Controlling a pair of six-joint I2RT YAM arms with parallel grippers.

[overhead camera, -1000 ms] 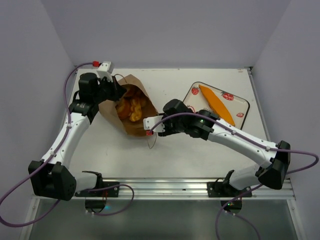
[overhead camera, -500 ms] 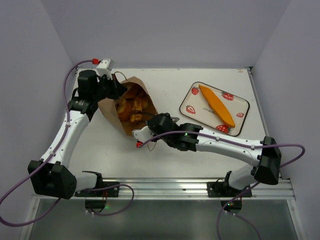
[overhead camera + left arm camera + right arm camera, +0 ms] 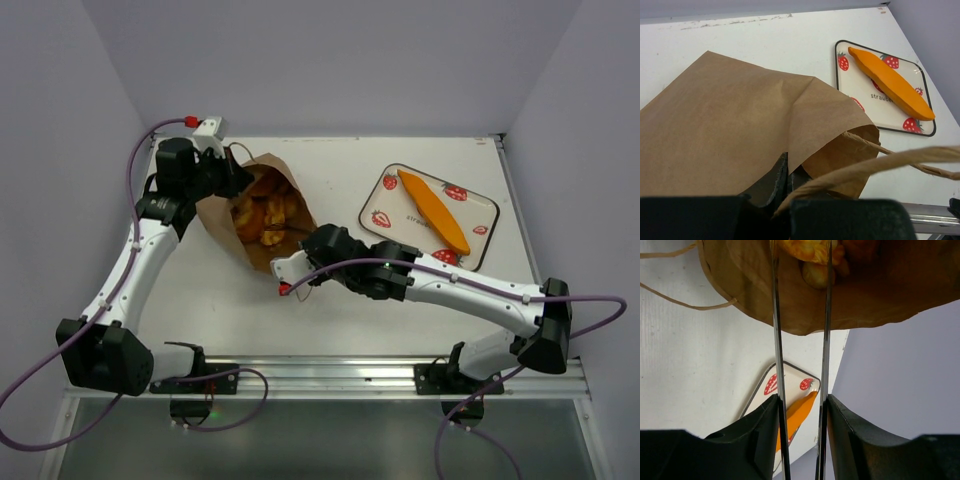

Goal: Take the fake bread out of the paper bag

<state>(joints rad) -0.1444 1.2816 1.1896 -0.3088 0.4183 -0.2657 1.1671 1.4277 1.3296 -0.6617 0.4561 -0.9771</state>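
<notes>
Top view. Noted paper bag [image 3: 235, 238] at 10 o'clock on the table [image 3: 400, 310], mouth tipped up and toward 2 o'clock, with a heap of bread [image 3: 265, 212] showing inside. Logged left gripper [image 3: 222, 178] at the bag's far-left rim, clamped tight on the paper. Logged right gripper [image 3: 312, 240] just off the bag's 4 o'clock edge. A second back, sat further toward 3 o'clock, nearer the tray [image 3: 402, 218]; since swung in toward the mouth. Spotted one baguette [image 3: 433, 210] already lying across that tray, well apart from the bag.

Left wrist view. Confirmed: jaws closed on a fold of brown paper, with a string handle [image 3: 875, 165] looping past on the right. Tray and baguette beyond at 1 o'clock.

Right wrist view. Found jaws partly closed around a pair of tongs [image 3: 776, 340], pressing both blades from outside, with a gap left between them. Followed blades up to 12 o'clock into the bag's mouth, either side of a roll [image 3: 815, 272]. Tips cut off by the frame edge, so cannot tell whether touching bread yet.

Reading: reach into the bag under way, with nothing seen pinched in the tongs. Most of the bread left inside. Next, probably: squeeze on one piece, then lift clear without snagging the rim.
</notes>
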